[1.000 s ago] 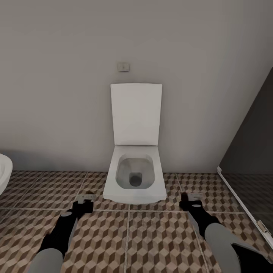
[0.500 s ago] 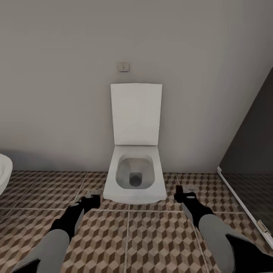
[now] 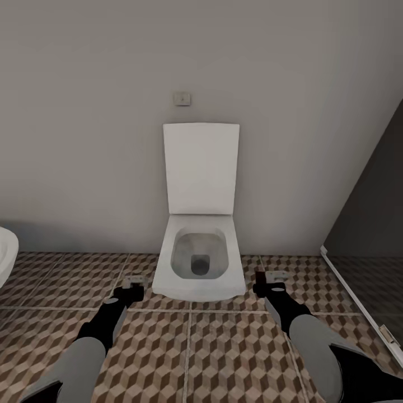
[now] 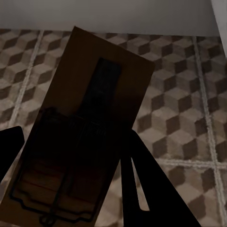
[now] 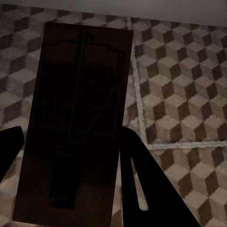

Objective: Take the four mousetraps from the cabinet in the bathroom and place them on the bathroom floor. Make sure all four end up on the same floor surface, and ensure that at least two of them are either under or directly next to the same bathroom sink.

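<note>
Both arms have drawn closer to the white square toilet [image 3: 199, 263]. The left gripper [image 3: 134, 282], holding a flat tan wooden mousetrap [image 4: 78, 142], moved inward toward the bowl. The right gripper [image 3: 272, 280], holding a second tan mousetrap [image 5: 78, 123], shifted inward and slightly forward.

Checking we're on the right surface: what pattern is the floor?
Brown, beige and white cube-pattern tiles on the bathroom floor, clearest from the head view.

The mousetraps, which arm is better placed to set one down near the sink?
Left, tentatively. Both the left gripper and right gripper hold a mousetrap above the bathroom floor; no sink is identifiable, only a white rim on the left.
</note>
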`<state>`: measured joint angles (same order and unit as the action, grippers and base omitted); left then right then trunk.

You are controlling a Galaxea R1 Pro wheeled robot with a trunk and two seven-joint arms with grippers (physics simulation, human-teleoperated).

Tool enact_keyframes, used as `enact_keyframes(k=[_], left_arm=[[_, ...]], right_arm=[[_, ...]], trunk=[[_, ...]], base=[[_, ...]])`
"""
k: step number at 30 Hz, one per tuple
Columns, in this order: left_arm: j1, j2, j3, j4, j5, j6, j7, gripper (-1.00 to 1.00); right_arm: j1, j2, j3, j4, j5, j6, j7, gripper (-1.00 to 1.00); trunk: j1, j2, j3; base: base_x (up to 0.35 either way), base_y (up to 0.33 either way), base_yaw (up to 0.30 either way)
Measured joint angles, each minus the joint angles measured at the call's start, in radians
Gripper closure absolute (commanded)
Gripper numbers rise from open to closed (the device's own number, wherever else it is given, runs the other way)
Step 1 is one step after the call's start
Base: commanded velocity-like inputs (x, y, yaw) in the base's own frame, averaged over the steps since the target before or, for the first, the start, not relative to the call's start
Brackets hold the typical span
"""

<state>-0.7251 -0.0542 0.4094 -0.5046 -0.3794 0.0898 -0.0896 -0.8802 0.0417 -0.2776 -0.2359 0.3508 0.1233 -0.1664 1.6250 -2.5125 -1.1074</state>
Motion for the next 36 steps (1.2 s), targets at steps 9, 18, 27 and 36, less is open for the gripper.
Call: enact_keyframes(k=[9,18,27,36], left_arm=[[0.000,-0.023,-0.001,0.001,-0.006,-0.008,0.004,1.00],[0.000,-0.027,0.001,0.000,-0.022,-0.005,0.003,1.00],[0.000,-0.031,0.000,-0.018,-0.020,-0.004,-0.001,1.00],[0.000,-0.031,-0.004,-0.030,-0.020,-0.006,-0.002,1.00]], right_arm=[[0.000,-0.002,-0.002,0.000,0.000,0.000,0.000,1.00],[0.000,-0.007,-0.004,-0.014,-0.010,0.000,0.000,1.00],[0.000,-0.008,-0.005,-0.015,-0.012,0.001,0.000,1.00],[0.000,-0.007,-0.005,-0.015,-0.014,0.006,0.000,1.00]], trunk=[[0.000,0.000,0.000],[0.000,0.000,0.000],[0.004,-0.002,-0.031],[0.008,-0.004,-0.066]], base=[[0.000,0.000,0.000],[0.000,0.000,0.000],[0.000,0.000,0.000],[0.000,0.000,0.000]])
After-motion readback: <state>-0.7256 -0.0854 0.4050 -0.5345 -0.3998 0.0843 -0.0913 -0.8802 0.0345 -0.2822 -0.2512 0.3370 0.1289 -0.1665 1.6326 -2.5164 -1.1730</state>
